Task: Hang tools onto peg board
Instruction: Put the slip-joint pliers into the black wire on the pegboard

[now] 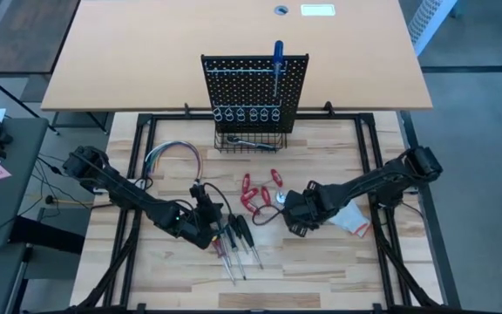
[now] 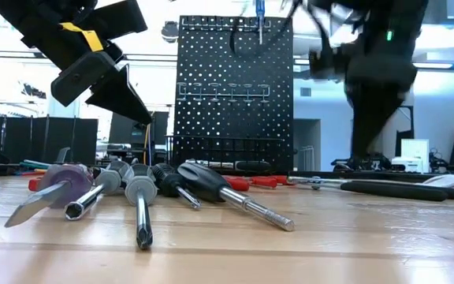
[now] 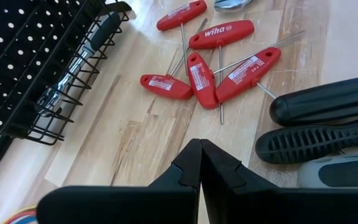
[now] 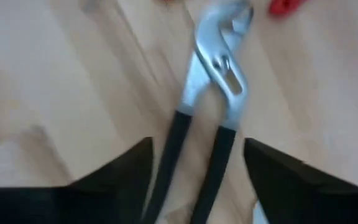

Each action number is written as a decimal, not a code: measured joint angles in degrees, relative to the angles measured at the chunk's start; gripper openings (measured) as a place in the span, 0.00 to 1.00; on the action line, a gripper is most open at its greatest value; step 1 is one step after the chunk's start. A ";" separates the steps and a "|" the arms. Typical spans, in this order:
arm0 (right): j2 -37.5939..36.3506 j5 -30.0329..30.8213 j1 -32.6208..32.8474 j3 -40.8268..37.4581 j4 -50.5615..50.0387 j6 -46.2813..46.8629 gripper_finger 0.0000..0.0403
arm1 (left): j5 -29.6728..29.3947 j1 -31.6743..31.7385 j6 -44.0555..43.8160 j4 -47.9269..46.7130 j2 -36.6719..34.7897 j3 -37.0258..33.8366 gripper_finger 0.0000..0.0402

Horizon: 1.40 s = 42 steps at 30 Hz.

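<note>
The right pincer [image 4: 197, 180] stands wide open over the pale wooden bench [image 1: 321, 270], its two dark fingers [image 4: 114, 171] straddling the black-sleeved handles of a pair of silver slip-joint pliers [image 4: 213, 81] that lie flat on the wood; nothing is gripped. In the high view this pincer [image 1: 293, 212] sits right of centre, just beside a cluster of red T-handled drivers [image 1: 255, 194], with a white glove [image 1: 353, 220] close behind it.

The pliers look stiff and fairly heavy for their size, steel with smooth sleeved handles. A hold across both handles near the pivot would probably keep them from swinging or splaying; taken near the handle ends, the head would likely droop.

The left pincer [image 3: 199, 163] is closed and empty, hovering over the bench near the front-left, beside a row of black- and grey-handled screwdrivers [image 1: 234, 240]. These are light and rigid, with ribbed handles that should take a firm pinch.

Farther back, the upright black perforated peg board [image 1: 253, 87] stands mid-bench, a blue-handled screwdriver [image 1: 277, 63] already hanging on it, its silver ring holders [image 1: 247, 114] vacant and a ratchet wrench [image 1: 249, 140] in its wire basket. A bundle of multicoloured wires [image 1: 172, 155] lies to the left.
</note>
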 joint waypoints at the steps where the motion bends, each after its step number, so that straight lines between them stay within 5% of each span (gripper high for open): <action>1: 0.00 -1.24 -0.42 -1.36 0.93 -0.03 0.73 | 0.02 0.00 0.02 0.00 0.00 0.01 0.00; 7: 0.00 -2.68 -0.60 -6.47 5.21 2.50 0.94 | 0.02 0.02 0.02 0.02 0.00 0.00 0.00; 12: 1.32 -4.66 -1.03 -8.95 10.23 3.09 0.97 | 0.02 0.02 0.02 0.07 0.00 -0.01 0.00; 17: 5.15 -6.19 -0.58 -9.45 10.48 2.88 0.87 | 0.04 0.02 -0.01 0.13 0.00 0.02 0.00; 25: 6.95 -5.74 0.35 -9.14 10.82 1.38 0.47 | 0.04 0.02 -0.05 0.09 0.00 0.02 0.00; 42: -3.05 -2.70 -0.59 -10.71 12.23 -2.43 0.46 | 0.06 0.02 0.06 0.02 0.00 0.02 0.00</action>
